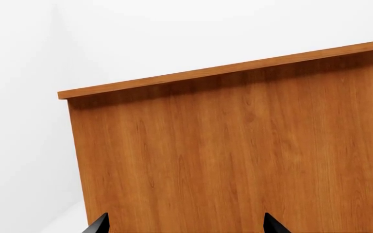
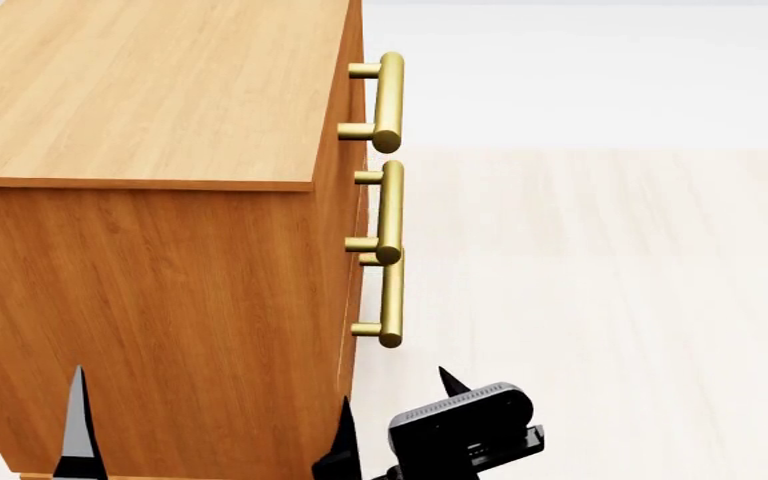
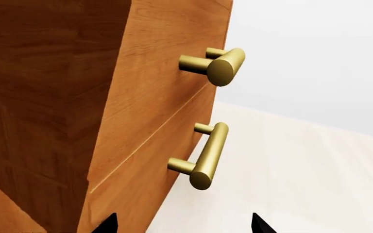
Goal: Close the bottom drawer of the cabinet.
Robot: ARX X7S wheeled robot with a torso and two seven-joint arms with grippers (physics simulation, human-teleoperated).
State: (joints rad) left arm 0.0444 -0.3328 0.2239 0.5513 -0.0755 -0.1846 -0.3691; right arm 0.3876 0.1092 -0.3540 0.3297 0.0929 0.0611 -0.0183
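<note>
The cabinet stands at the left of the head view, its side panel towards me and its front facing right. Three brass handles line up down the front. The bottom drawer's handle is the lowest, and its front looks flush with the two above. My left gripper is open and empty, facing the side panel. One of its fingertips shows in the head view. My right gripper is open and empty at the cabinet's front corner, below the nearer of two handles.
Pale plank floor spreads to the right of the cabinet's front, with white wall beyond. My right wrist camera housing sits low in the head view, just right of the cabinet's front edge.
</note>
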